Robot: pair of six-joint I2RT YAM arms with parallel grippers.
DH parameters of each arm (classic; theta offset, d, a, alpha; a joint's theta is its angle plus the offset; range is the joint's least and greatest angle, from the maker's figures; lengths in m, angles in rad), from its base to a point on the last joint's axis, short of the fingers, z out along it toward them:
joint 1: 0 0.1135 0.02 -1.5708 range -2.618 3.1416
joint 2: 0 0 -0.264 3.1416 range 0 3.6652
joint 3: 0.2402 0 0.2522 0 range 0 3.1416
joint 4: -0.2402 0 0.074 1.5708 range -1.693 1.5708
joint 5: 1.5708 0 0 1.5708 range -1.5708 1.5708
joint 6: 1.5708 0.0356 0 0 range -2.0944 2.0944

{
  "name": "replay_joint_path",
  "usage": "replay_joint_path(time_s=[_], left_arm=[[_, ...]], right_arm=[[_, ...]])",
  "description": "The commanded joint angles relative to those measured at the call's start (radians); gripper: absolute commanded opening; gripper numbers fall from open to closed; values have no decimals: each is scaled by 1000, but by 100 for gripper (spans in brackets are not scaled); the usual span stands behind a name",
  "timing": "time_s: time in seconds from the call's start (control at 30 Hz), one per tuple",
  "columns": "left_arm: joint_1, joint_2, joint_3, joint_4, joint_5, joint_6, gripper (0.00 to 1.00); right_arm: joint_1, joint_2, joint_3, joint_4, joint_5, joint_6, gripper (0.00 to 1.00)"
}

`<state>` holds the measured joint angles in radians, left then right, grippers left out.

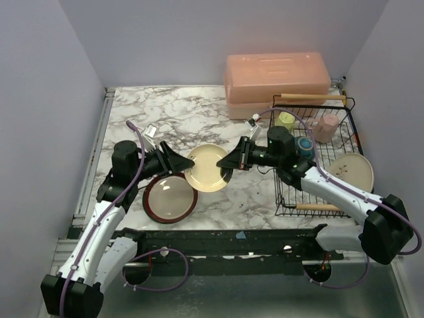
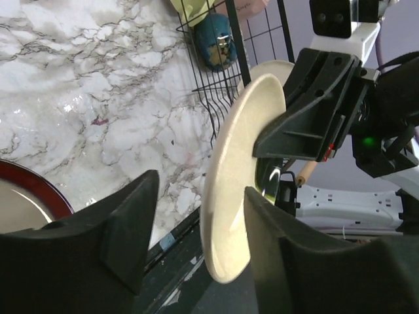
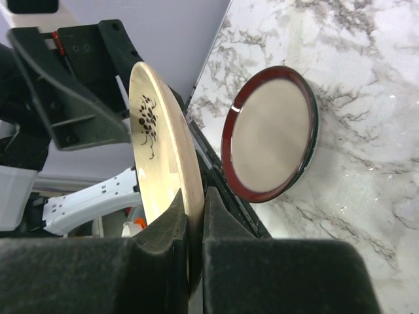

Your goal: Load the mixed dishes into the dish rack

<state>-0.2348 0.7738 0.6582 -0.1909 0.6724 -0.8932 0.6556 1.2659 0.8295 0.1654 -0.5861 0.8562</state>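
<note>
My right gripper is shut on the rim of a cream plate with a dark floral sprig and holds it roughly level above the table. My left gripper is open, and the plate's opposite rim sits between its fingers, close to the right one. The maroon-rimmed plate lies flat on the marble. The black wire dish rack holds the yellow-green mug, pink cup and teal bowl.
A salmon-pink lidded box stands behind the rack. Another cream plate with faint pink marks rests in the rack's right side. Grey walls close in left, right and back. A black rail runs along the near edge.
</note>
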Motion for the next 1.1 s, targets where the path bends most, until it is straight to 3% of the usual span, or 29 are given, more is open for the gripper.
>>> replay_joint_path(time_s=[0.0, 0.1, 0.27, 0.53, 0.87, 1.07], left_arm=[[3, 5, 92, -86, 5, 144, 60], [3, 6, 158, -198, -80, 239, 67], [3, -20, 280, -391, -354, 382, 72], [3, -169, 282, -394, -692, 538, 74], [-80, -188, 184, -316, -797, 626, 74], [-116, -212, 116, -279, -842, 663, 74]], right_arm=[[7, -48, 74, -107, 92, -72, 0], [7, -74, 101, -177, 173, -115, 0], [7, -127, 147, -307, 332, -215, 0], [7, -201, 255, -516, 607, -421, 0], [7, -338, 414, -670, 1021, -709, 0], [7, -462, 405, -656, 1196, -1012, 0]])
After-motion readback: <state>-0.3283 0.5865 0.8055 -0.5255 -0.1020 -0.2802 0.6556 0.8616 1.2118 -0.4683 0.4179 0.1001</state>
